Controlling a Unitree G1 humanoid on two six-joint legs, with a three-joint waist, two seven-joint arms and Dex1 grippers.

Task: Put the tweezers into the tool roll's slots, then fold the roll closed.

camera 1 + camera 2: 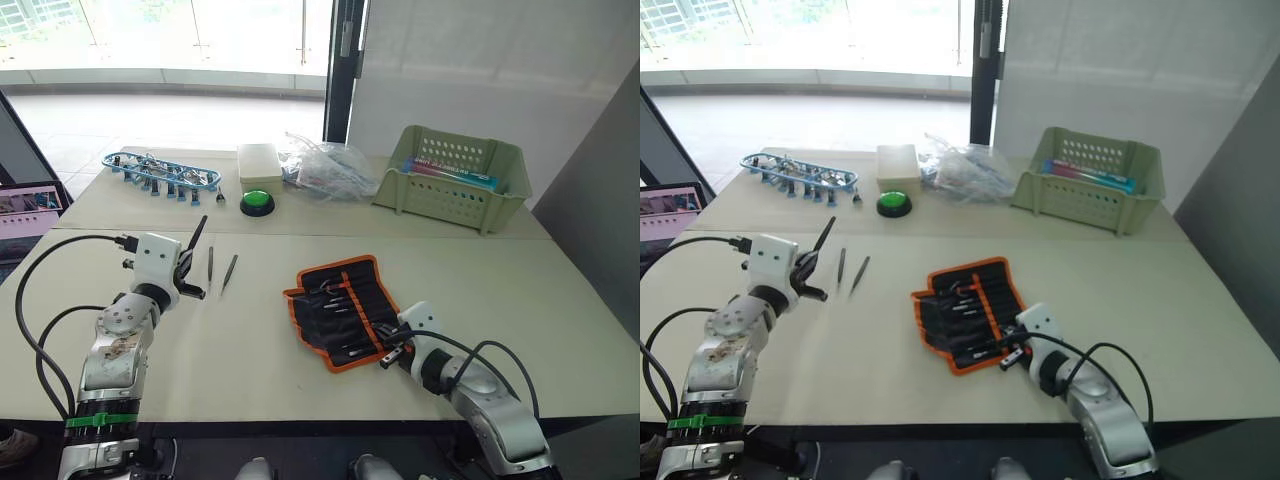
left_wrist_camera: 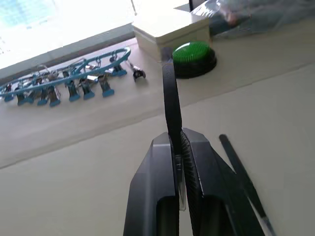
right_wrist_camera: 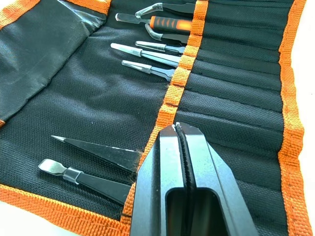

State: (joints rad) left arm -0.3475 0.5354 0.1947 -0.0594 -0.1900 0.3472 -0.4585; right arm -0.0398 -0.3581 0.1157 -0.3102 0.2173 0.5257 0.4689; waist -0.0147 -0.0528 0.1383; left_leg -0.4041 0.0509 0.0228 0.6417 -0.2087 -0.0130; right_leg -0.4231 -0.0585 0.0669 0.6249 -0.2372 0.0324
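The left pincer is gripping one slim black pointed metal tweezer, lifted clear of the pale surface with its blunt end angling up. Two more black tweezers are lying just beside it, well apart from the black fabric tool roll with orange edging, which is lying open mid-surface. Several tools are already sitting in its narrow black slots. The right pincer, its fingers pressed together on nothing, is resting on the roll's near edge. For a clean insertion, the left arm probably needs to be carrying its tweezer across, lining it up lengthwise with a free pocket, while the right is pinning the fabric flat.
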